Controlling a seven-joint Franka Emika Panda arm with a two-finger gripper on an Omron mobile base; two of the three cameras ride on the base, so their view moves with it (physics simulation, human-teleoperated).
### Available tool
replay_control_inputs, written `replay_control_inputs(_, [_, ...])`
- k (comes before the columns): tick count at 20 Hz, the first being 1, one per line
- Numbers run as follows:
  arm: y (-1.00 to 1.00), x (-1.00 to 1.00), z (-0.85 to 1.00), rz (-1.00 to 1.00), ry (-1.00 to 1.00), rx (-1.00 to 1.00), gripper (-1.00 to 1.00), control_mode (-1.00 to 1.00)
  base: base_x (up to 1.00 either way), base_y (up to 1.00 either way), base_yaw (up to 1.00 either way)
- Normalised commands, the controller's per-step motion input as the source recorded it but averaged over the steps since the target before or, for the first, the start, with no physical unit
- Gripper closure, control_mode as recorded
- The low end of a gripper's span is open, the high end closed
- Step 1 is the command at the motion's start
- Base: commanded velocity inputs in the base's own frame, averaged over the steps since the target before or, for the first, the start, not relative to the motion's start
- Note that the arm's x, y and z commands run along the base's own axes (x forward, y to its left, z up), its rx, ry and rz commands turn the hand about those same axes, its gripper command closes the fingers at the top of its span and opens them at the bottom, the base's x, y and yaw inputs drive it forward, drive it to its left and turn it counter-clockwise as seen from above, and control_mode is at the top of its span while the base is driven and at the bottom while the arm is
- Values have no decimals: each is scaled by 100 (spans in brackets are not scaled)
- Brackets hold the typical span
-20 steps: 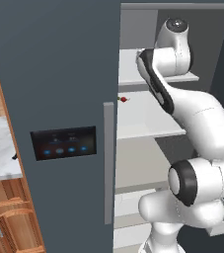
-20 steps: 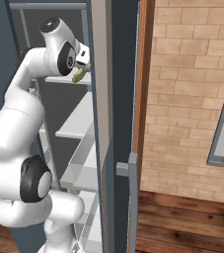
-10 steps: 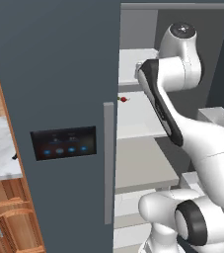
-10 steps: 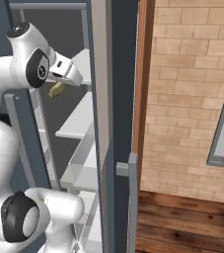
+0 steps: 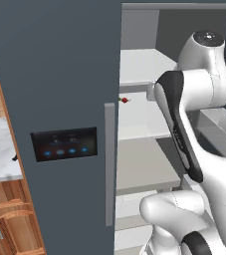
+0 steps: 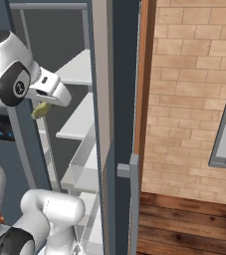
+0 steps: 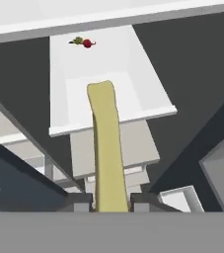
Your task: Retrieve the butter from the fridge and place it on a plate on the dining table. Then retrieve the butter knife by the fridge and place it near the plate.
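One fridge (image 5: pixel 59 74) stands open, its black panel (image 5: pixel 63 144) at left in the left base view. One red radish (image 5: pixel 125 100) lies on a shelf (image 5: pixel 139 117). At right, one pincer (image 7: pixel 111 201) pinches one butter (image 7: pixel 107 148) stick, lifted clear of the shelves.

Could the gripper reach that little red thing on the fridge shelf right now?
Probably not usefully: the path to the red thing looks open, but the fingers are already shut on the butter, so nothing more could be gripped.
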Motion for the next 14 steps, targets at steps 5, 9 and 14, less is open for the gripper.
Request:
replay_control_inputs(5, [1, -100, -47, 15, 6, 0, 100, -100, 0, 0, 0])
replay_control_inputs(9, [2, -89, -65, 2, 12, 0, 100, -100, 0, 0, 0])
replay_control_inputs(14, [-1, -45, -42, -3, 4, 0, 100, -100, 0, 0, 0])
